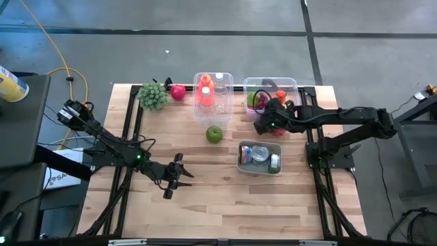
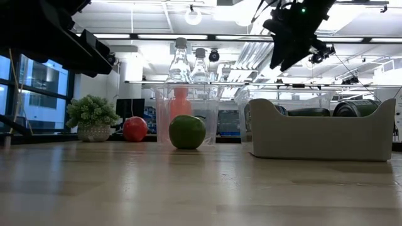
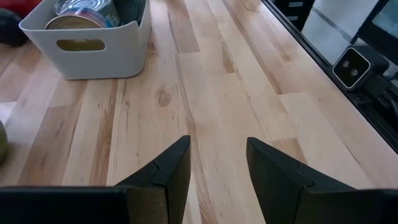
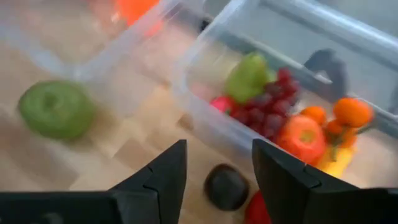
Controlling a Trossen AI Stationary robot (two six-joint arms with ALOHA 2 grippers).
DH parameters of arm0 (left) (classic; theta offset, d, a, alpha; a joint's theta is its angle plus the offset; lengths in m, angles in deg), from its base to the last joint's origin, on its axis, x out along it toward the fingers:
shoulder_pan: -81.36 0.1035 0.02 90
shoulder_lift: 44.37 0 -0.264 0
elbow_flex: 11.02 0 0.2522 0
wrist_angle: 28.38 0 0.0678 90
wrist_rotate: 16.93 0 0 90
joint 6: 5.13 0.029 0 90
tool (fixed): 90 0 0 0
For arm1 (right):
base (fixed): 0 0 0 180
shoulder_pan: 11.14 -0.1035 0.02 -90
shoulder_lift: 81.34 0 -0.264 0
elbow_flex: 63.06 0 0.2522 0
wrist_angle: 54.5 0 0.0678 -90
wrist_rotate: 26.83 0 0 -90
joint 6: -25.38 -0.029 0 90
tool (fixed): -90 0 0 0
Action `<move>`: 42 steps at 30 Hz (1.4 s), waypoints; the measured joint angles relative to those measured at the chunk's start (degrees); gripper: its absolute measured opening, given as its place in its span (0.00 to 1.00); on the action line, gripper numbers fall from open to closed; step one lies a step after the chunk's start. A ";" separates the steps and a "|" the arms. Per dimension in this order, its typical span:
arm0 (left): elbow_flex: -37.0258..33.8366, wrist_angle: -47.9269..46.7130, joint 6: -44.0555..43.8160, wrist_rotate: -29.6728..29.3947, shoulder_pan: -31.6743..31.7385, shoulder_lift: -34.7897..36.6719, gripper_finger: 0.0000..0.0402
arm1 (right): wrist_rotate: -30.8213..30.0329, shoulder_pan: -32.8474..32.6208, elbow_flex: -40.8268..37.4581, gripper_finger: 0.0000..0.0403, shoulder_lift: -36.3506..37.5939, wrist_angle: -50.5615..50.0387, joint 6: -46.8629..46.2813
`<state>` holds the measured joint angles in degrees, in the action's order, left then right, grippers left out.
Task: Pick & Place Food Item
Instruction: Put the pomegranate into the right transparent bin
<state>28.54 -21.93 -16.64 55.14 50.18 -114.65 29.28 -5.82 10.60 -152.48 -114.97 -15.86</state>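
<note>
**Risks with the right fingers hanging empty beside the fruit bin**

The left gripper (image 1: 179, 176) waits low over the bare middle of the counter (image 1: 225, 205), toward the front edge, its fingers (image 3: 168, 171) apart with nothing between them; it poses little risk unless it swings toward the white tub of cans (image 1: 259, 158).

A green apple (image 1: 214, 134) sits loose on the counter just in front of the clear bottle bin (image 1: 213, 96). If this is the food item to move, a sideways nudge would likely send it rolling.

The right gripper (image 1: 268, 123) hovers above the front wall of the clear fruit bin (image 1: 272, 87) near the back right corner, fingers (image 4: 163, 174) apart and holding nothing. Beneath them a dark round fruit (image 4: 226, 185) lies on the counter against the bin wall, a red piece just beside it. A straight descent could catch a finger on the bin rim, shoving the bin, or close on the red neighbour instead. Grapes (image 4: 267, 102) and oranges (image 4: 351, 112) lie packed inside, so reaching in risks dragging several out.
</note>
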 joint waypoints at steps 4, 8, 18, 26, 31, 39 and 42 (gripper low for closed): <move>0.00 0.00 -0.13 -0.01 0.00 0.00 0.37 | 1.70 0.29 0.00 0.44 -0.07 0.26 2.91; 0.00 0.00 -0.27 -0.02 0.00 0.00 0.37 | 1.03 0.31 0.00 0.46 -0.48 0.17 5.54; 0.00 -0.04 -0.91 0.55 -0.02 0.00 0.37 | -0.60 0.31 0.00 0.46 -0.46 -1.21 9.42; 0.00 -0.02 -1.29 0.63 -0.11 0.00 0.37 | 0.09 0.36 0.00 0.53 -1.38 0.13 8.90; 0.00 -0.05 -2.36 0.63 -0.11 0.00 0.37 | -1.80 0.57 0.00 0.57 -3.28 0.57 11.43; 0.00 -0.22 -2.47 0.63 -0.11 0.00 0.37 | -1.30 0.87 0.00 0.65 -6.06 2.47 11.07; 0.00 -0.24 -2.47 0.61 -0.11 0.00 0.37 | -2.01 0.84 0.00 0.69 -6.12 3.74 11.44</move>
<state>28.54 -22.17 -19.11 55.75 50.07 -114.65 27.27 -4.98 10.60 -158.60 -111.23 -4.42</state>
